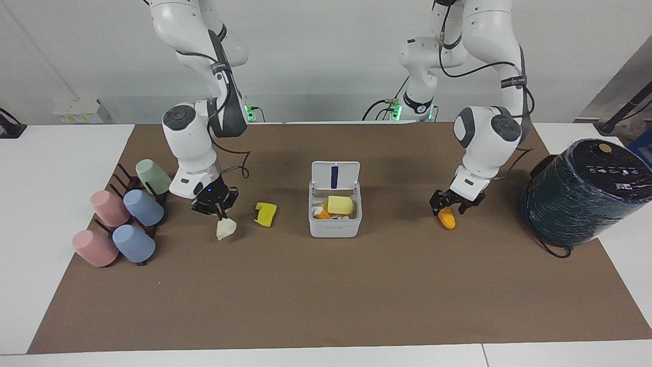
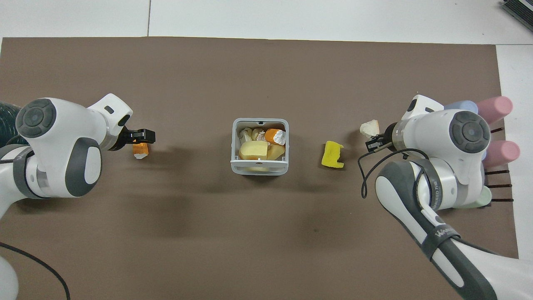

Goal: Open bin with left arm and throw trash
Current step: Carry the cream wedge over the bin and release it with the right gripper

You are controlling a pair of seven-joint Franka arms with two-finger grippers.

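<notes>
From across the table, the bin (image 1: 334,219) sits mid-mat with its lid up and scraps inside. The right gripper (image 1: 218,214) pinches the cream wedge (image 1: 224,229), lifted just off the mat beside the yellow chunk (image 1: 266,213). The left gripper (image 1: 449,204) straddles the orange lump (image 1: 447,218), fingers spread wide. From overhead, the bin (image 2: 259,168) is central; the left gripper (image 2: 143,136) covers the orange lump (image 2: 140,151), and the right gripper (image 2: 374,139) holds the cream wedge (image 2: 369,127).
</notes>
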